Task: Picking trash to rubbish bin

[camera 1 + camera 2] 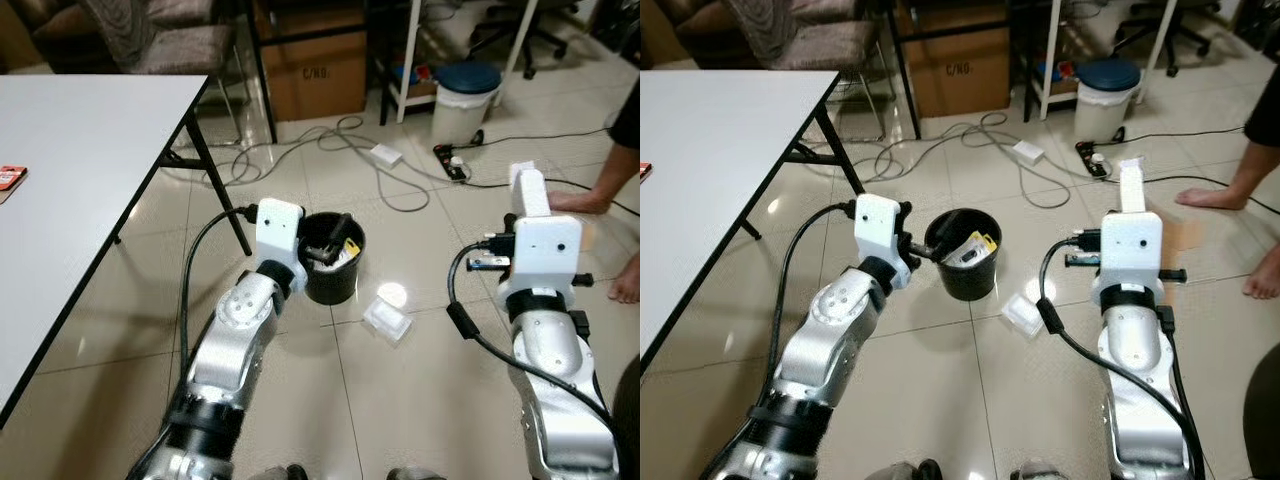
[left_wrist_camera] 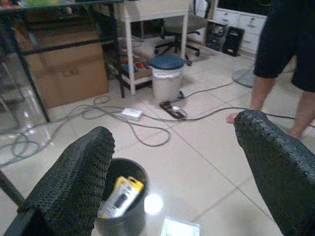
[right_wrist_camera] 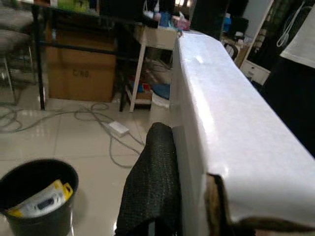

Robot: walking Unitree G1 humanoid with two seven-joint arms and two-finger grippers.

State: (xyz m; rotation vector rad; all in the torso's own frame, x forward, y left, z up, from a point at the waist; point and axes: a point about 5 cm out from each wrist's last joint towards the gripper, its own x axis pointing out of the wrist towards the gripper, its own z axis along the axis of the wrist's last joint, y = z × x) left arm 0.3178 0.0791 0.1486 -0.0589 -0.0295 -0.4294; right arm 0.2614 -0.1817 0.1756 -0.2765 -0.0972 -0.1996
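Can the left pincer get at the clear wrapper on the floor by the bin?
Probably yes. The left pincer is open above the black bin, and the clear wrapper lies on bare tile just beside it, nothing covering it.

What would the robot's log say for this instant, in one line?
left gripper: open, by black bin | right gripper: holding white box | clear packet: on floor

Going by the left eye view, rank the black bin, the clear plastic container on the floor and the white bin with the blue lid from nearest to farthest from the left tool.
1. Black bin: right beside the left tool, at its rim.
2. Clear plastic container: on the tiles just past the bin, toward the robot's right.
3. White bin with the blue lid: far ahead, by the white table legs.
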